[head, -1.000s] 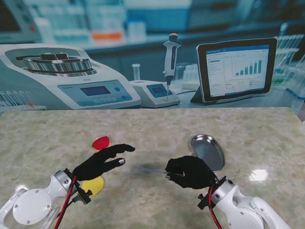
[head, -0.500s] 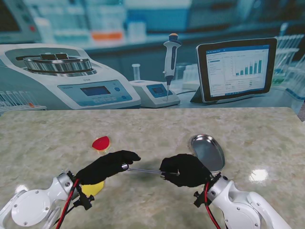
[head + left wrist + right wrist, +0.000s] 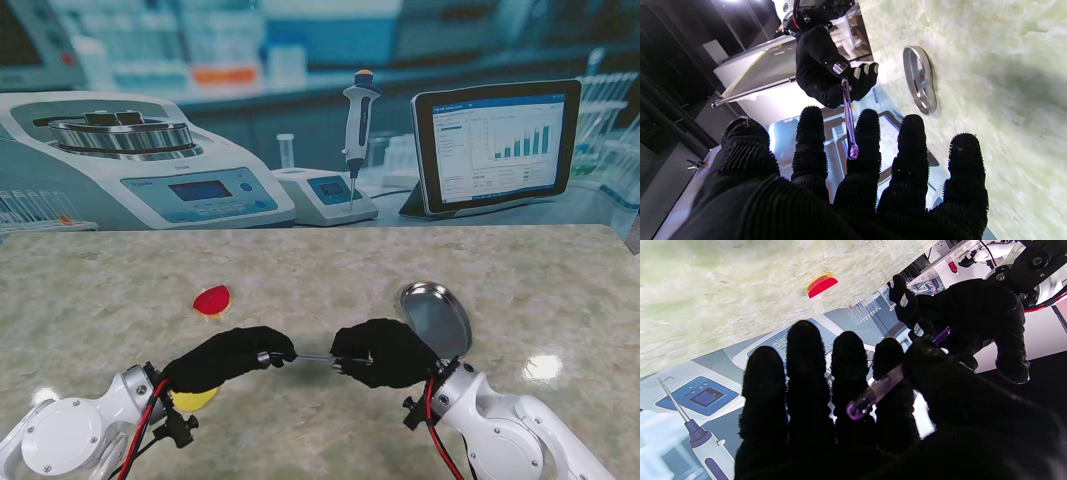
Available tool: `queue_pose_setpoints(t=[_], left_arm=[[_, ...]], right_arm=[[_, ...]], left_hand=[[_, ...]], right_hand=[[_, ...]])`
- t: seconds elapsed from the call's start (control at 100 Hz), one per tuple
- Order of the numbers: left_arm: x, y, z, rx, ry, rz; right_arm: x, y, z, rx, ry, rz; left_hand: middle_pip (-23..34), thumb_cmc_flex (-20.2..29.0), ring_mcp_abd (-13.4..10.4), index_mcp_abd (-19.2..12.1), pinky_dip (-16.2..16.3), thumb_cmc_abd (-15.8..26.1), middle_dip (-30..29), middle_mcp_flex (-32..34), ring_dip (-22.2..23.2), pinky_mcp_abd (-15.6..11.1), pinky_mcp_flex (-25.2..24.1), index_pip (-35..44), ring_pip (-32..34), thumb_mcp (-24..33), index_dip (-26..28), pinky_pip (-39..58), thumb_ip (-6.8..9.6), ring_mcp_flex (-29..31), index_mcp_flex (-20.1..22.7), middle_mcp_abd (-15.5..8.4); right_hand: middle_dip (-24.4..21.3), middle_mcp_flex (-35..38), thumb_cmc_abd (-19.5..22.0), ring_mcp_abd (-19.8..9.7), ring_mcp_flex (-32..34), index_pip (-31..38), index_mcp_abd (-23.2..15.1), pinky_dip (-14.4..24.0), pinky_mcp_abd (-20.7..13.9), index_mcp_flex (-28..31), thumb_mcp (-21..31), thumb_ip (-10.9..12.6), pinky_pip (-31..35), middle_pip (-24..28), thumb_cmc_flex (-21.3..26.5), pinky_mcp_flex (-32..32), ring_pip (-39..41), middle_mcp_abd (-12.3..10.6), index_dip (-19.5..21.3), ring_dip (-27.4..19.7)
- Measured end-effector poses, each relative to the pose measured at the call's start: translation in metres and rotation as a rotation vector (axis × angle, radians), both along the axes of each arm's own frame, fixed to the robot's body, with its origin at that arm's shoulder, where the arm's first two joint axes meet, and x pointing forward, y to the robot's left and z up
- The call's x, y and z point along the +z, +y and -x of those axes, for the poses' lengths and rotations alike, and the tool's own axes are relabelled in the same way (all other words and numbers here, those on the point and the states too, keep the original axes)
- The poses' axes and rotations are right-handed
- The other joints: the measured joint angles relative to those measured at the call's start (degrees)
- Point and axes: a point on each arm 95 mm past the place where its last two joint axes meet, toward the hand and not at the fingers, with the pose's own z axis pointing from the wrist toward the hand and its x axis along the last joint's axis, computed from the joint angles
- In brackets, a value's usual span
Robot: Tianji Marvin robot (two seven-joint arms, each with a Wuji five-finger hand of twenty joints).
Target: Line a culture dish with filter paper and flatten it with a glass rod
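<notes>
Nearest me is the yellow disc [image 3: 196,398] on the counter [image 3: 90,290], mostly hidden under the left hand [image 3: 228,357]. Can't tell if it's the filter paper or something else.

Just past that, both hands meet mid-counter with the rod [image 3: 312,357] bridged between them, lifted off the counter. The right hand [image 3: 380,353] has it pinched between thumb and fingers. The left hand has its fingers near straight in the wrist view, with the rod's end lying against them, so I'd call it a light touch, not a real grip, though from the stand view it looks curled on the tip. Honestly hard to say.

Looks like a handover to me. If so, the left should close fully on the rod before the right lets go, since it's thin, smooth glass and will roll or slip. Keep it level, no twisting.

A bit farther right, the dish [image 3: 436,318] sits on the counter just beside the right hand, with no paper in it that I can see, so lining isn't done yet. Just beyond the left hand there's a red disc [image 3: 211,299], well apart from the dish.

Counter is pale marbled stone, a bit glossy. Behind it is a lab backdrop [image 3: 300,120]: balance, pipette, tablet.
</notes>
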Motion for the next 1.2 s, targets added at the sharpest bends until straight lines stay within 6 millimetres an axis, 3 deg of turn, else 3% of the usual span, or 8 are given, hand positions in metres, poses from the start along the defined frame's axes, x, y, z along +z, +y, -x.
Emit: queue_pose_setpoints(t=[0.72, 0.98, 1.2], left_arm=[[0.0, -0.01, 0.001, -0.073, 0.019, -0.019], [0.0, -0.014, 0.002, -0.085, 0.027, -0.024], [0.0, -0.018, 0.003, -0.079, 0.032, -0.017]], right_arm=[[0.003, 0.01, -0.005, 0.051, -0.006, -0.027], [0.003, 0.012, -0.007, 0.056, -0.017, -0.026], [0.002, 0.013, -0.008, 0.066, -0.031, -0.022]], left_hand=[[2.4, 0.0, 3.3, 4.8, 3.0, -0.3, 2.0, 7.9, 3.0, 2.0, 2.5, 5.1, 8.9, 0.0, 4.5, 14.5, 0.01, 5.0, 6.7, 1.8], [3.8, 0.0, 4.3, 7.6, 4.3, -0.3, 2.2, 10.5, 4.0, 2.8, 4.2, 10.0, 12.0, 0.0, 9.2, 18.8, 0.01, 7.7, 9.2, 2.0], [7.8, 0.0, 5.7, 9.5, 6.5, -0.4, 6.1, 13.3, 7.2, 3.4, 5.5, 14.9, 18.0, 0.0, 14.8, 24.0, 0.01, 9.1, 10.1, 2.2]], right_hand=[[0.0, 0.0, 0.0, 0.0, 0.0, 0.0, 0.0, 0.0, 0.0, 0.0, 0.0, 0.0, 0.0, 0.0, 0.0, 0.0, 0.0, 0.0, 0.1, 0.6], [0.0, 0.0, 0.0, 0.0, 0.0, 0.0, 0.0, 0.0, 0.0, 0.0, 0.0, 0.0, 0.0, 0.0, 0.0, 0.0, 0.0, 0.0, 0.1, 0.6], [0.0, 0.1, 0.0, 0.0, 0.0, 0.0, 0.0, 0.1, 0.0, 0.0, 0.0, 0.0, 0.0, 0.0, 0.0, 0.0, 0.0, 0.0, 0.1, 0.6]])
